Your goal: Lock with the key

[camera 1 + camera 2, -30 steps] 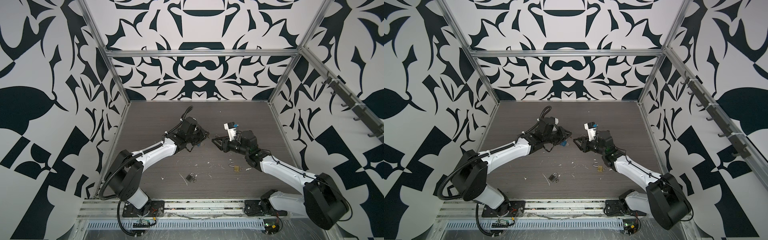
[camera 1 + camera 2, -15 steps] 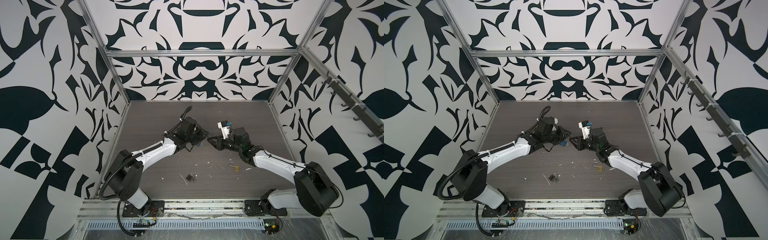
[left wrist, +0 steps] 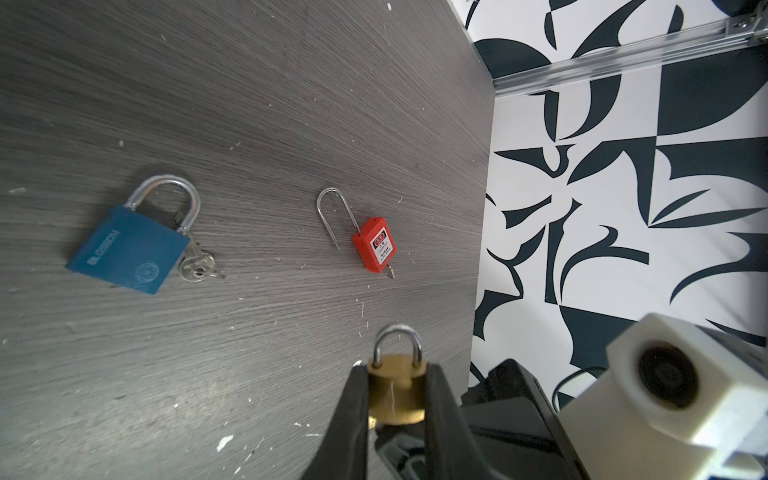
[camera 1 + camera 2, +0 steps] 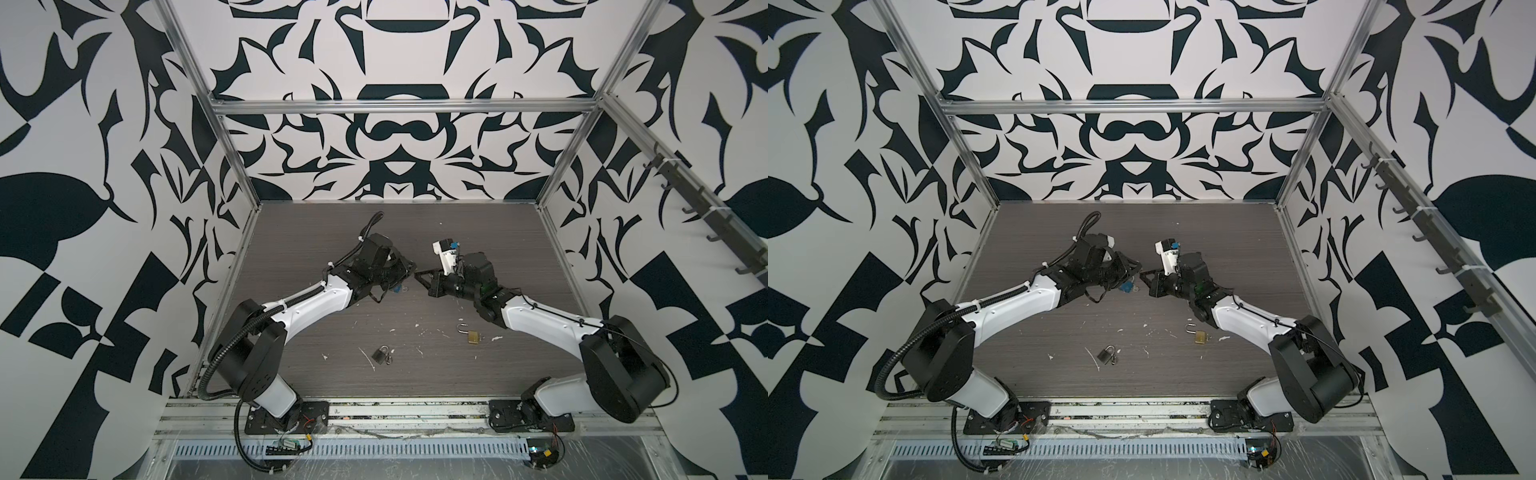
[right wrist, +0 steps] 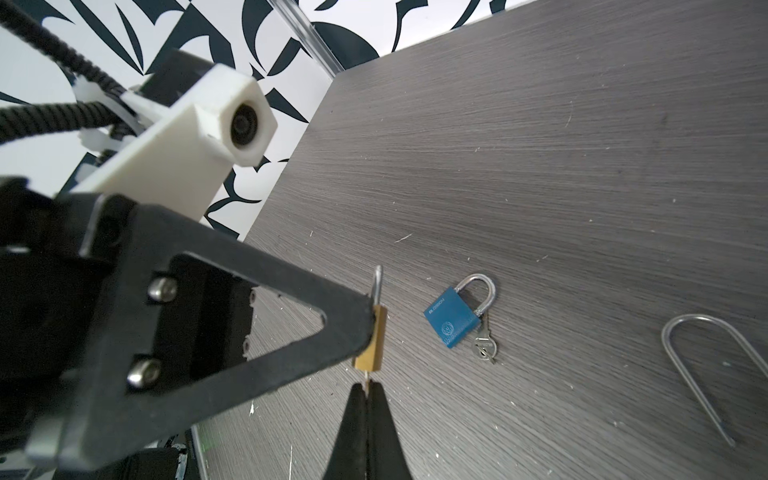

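Observation:
A small brass padlock (image 3: 397, 395) hangs above the table, gripped by its sides in my left gripper (image 3: 397, 368). Both legs of its silver shackle sit in the body. In the right wrist view the same padlock (image 5: 371, 340) shows edge-on, with a thin key (image 5: 366, 376) sticking out of its underside. My right gripper (image 5: 366, 386) is shut on that key, its fingertips just below the lock body. In both top views the left gripper (image 4: 409, 270) and the right gripper (image 4: 417, 277) meet tip to tip over the table's middle.
On the table lie a blue padlock (image 3: 129, 249) with keys in it, a red padlock (image 3: 374, 245) with a long open shackle, a dark grey padlock (image 4: 380, 354) and a second brass padlock (image 4: 471, 334) with its shackle open. White flecks litter the dark wood.
My right arm has moved left to the held padlock, and its jaws have closed from partly open onto the key. The left arm and its grip have not moved.

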Controlling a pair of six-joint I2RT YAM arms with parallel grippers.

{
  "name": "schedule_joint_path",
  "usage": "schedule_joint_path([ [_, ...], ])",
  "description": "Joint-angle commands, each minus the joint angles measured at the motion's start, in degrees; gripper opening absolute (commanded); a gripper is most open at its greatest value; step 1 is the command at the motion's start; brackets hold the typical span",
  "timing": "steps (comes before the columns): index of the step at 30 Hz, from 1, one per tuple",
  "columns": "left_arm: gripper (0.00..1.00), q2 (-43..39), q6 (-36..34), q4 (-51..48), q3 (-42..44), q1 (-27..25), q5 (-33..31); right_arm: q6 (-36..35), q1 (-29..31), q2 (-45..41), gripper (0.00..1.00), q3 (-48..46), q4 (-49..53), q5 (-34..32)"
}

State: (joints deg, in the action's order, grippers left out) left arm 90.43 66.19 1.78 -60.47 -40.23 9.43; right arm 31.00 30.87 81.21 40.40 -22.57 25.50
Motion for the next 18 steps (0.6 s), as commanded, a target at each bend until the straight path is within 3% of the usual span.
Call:
schedule_joint_path([
  [1, 0.00, 0.51, 0.52, 0.85, 0.40, 0.28, 0.43, -0.13, 0.36, 0.01, 0.00, 2.37, -1.69, 0.52],
  [10, 0.00, 0.22, 1.06, 1.82, 0.04, 2.35, -1.95, 0.29, 0.58, -0.06, 0.00, 1.29, -1.59, 2.24],
  [18, 0.00, -1.72, 3.17, 1.82, 0.66, 9.84, -6.87, -1.80, 1.43, -2.40, 0.00, -6.00, -1.62, 6.82],
])
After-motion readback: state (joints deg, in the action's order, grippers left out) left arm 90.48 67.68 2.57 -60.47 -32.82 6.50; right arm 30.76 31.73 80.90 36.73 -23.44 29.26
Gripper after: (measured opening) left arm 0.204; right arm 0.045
